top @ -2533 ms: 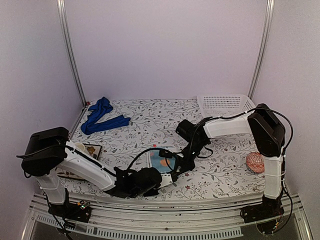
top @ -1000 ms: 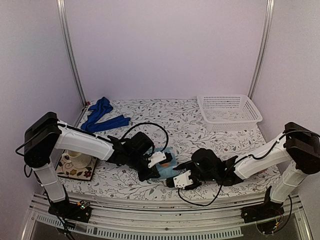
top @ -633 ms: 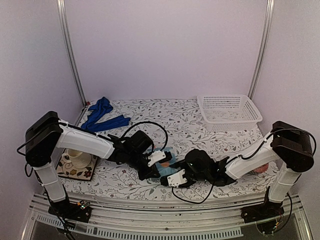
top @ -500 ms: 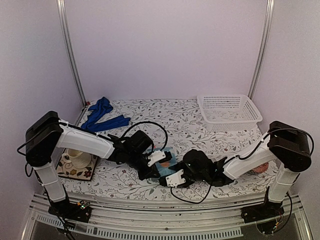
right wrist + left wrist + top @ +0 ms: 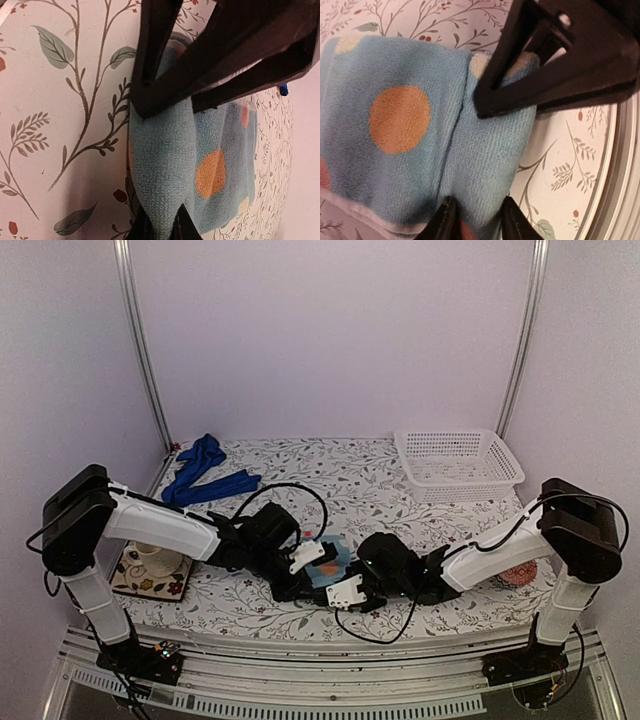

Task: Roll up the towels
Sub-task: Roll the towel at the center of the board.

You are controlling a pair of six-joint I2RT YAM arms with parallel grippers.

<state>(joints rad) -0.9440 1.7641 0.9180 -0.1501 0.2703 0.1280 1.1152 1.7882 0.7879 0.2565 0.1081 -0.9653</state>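
The light-blue towel [image 5: 330,558] with orange dots lies mid-table, its near edge rolled into a thick fold [image 5: 490,165]. My left gripper [image 5: 303,570] straddles one end of that fold. Its fingers [image 5: 446,220] stand a little apart, touching the cloth on both sides without squeezing it. My right gripper [image 5: 347,592] meets it from the other side and is shut on the fold [image 5: 160,165], which narrows sharply between its jaws. The royal-blue towel [image 5: 205,472] lies crumpled and unrolled at the far left.
A white basket [image 5: 505,455] stands at the back right. A cup on a patterned coaster [image 5: 150,558] sits behind the left arm. A pink-red ball [image 5: 520,575] peeks out behind the right arm. The table's front edge runs just below both grippers.
My right gripper turned at the light-blue towel and is shut on its rolled edge. My left gripper's jaws eased apart around that fold, and the left arm drew back slightly.
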